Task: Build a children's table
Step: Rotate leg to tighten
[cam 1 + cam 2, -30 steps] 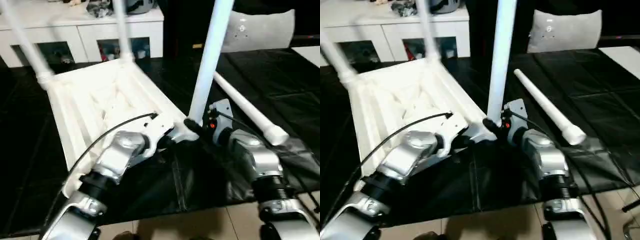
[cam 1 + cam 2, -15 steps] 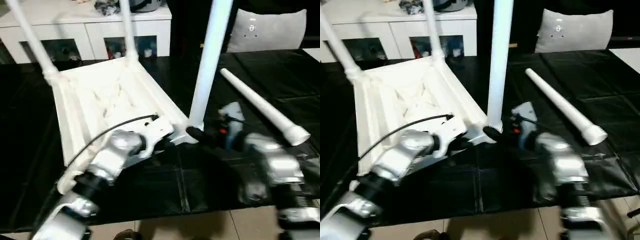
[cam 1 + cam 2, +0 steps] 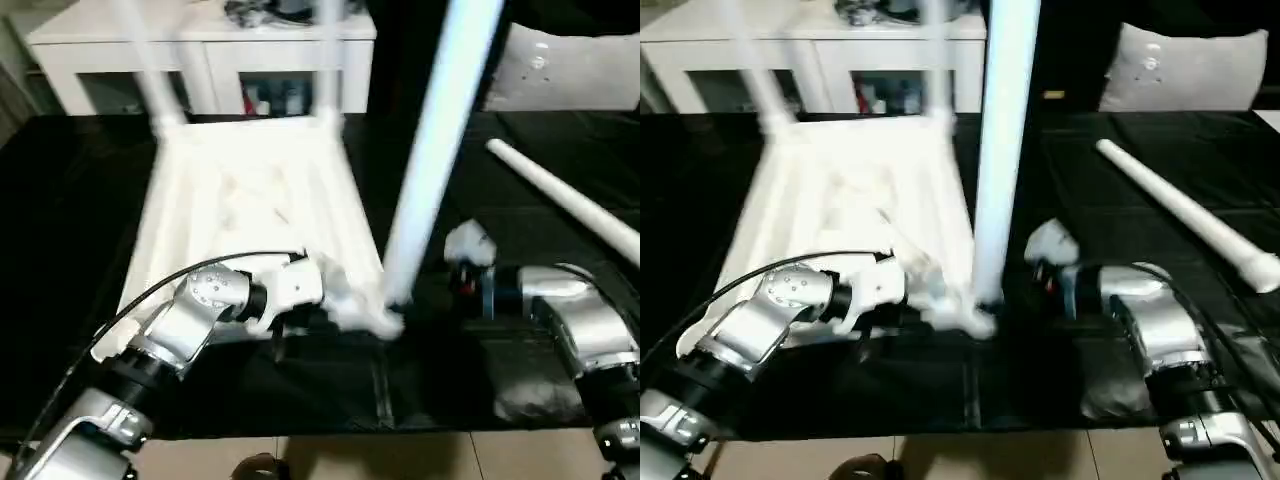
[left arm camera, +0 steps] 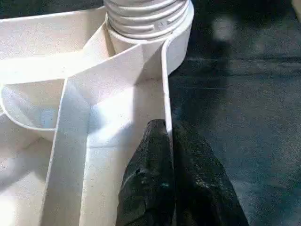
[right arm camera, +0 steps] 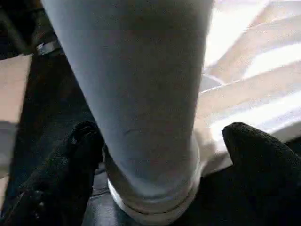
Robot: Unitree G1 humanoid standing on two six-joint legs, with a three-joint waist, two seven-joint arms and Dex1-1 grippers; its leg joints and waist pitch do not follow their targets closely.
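Note:
The children's table (image 3: pixel 250 215) lies upside down on the black work table, ribbed underside up. Two legs (image 3: pixel 150 70) stand in its far corner sockets. A third leg (image 3: pixel 435 170) stands upright in the near right socket (image 4: pixel 146 23). A loose fourth leg (image 3: pixel 570 205) lies on the cover to the right. My left gripper (image 4: pixel 168 129) is shut on the table's rim just beside that near socket. My right gripper (image 5: pixel 162 136) is open, with one finger (image 5: pixel 80 146) on each side of the upright leg's base (image 5: pixel 150 188).
A white cabinet (image 3: pixel 200 40) stands behind the work table, and a grey cushion (image 3: pixel 575 70) is at the back right. The work table's front edge (image 3: pixel 380 432) runs just below my forearms, with tiled floor beyond it.
The whole view has shifted. The table top has swung, its far end now further right, and it shows blurred. My right forearm has turned and points at the leg's base.

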